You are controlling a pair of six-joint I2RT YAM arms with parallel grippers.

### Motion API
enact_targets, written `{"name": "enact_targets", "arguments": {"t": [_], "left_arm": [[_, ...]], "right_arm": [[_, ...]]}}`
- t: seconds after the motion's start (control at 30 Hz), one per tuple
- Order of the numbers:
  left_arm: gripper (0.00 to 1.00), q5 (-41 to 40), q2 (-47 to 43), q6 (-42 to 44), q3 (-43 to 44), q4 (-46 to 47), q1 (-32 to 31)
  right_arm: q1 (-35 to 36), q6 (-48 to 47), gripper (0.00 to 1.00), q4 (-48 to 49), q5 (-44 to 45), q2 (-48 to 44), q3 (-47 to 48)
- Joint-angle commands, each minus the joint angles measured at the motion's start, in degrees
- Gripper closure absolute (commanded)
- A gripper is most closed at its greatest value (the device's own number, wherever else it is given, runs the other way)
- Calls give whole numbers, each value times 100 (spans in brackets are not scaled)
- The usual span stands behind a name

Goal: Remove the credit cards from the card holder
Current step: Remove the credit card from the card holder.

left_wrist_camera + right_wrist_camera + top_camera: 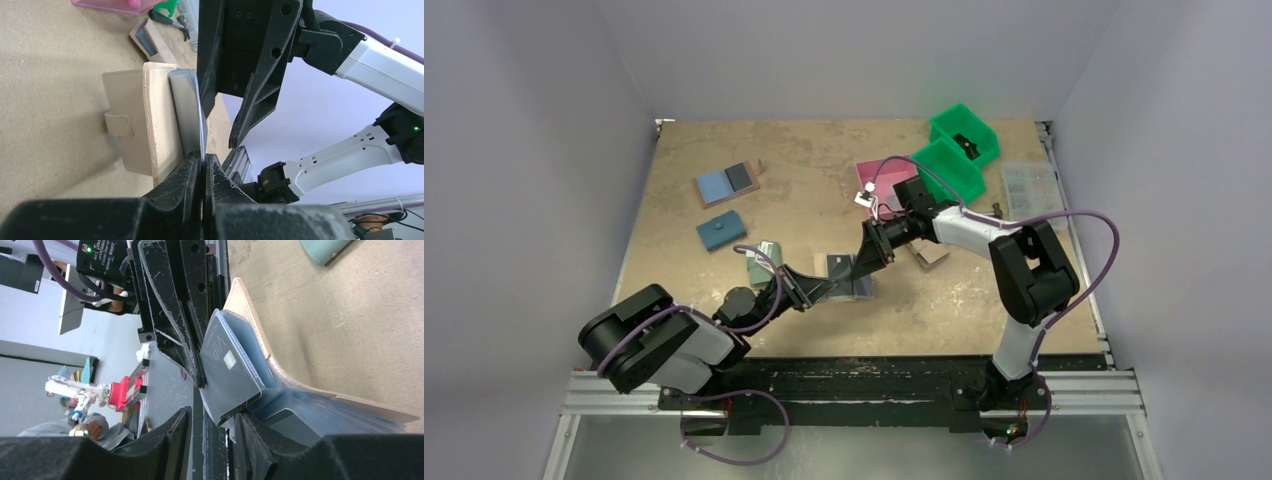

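Observation:
The beige card holder (844, 270) is held open above the table's middle. In the left wrist view its tan cover (145, 120) with the snap tab hangs in the air and a grey inner flap (184, 107) stands up. My left gripper (204, 157) is shut on that flap's thin edge; it also shows in the top view (827, 288). My right gripper (215, 415) is open, its jaws either side of the lower corner of a grey card (227, 372) marked VIP with a chip. The card sticks out of the pale blue pocket (300, 410). In the top view the right gripper (865, 260) is just above the holder.
A blue-and-black holder (729, 183) and a blue wallet (721, 231) lie far left. A teal pouch (764, 252) lies by the left arm. A tan wallet (931, 252), a pink item (879, 178), green bins (954, 150) and a clear parts box (1032, 190) are at the right.

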Motion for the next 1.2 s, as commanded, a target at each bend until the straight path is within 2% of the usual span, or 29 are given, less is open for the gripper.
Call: {"name": "enact_targets", "arguments": {"t": [0.0,0.1,0.17,0.23,0.47,0.63,0.77,0.97,1.17], "left_arm": [[100,81,306,-158,217,1441,22],[100,10,520,-189,132,1633,25],[100,-41,636,-209,71,1702,25],[97,-34,750,-218,55,1701,21],[65,52,1250,-312,-42,2060,48],[61,228,1463,-352,-139,2097,246],[61,414,1405,-340,-174,2096,437],[66,607,1616,-361,-174,2099,628],[96,833,2041,-393,-107,2094,741]], "right_arm": [[47,372,59,385,-450,-54,-37],[47,454,70,446,-497,-2,-46],[47,496,87,471,-494,51,-50],[36,515,99,491,-457,123,-59],[-3,476,100,563,-8,342,-130],[-38,48,100,104,210,489,4],[-64,-122,100,-71,414,601,45],[-86,-411,100,-422,674,889,148],[-109,-438,100,-539,765,1019,185]]}}
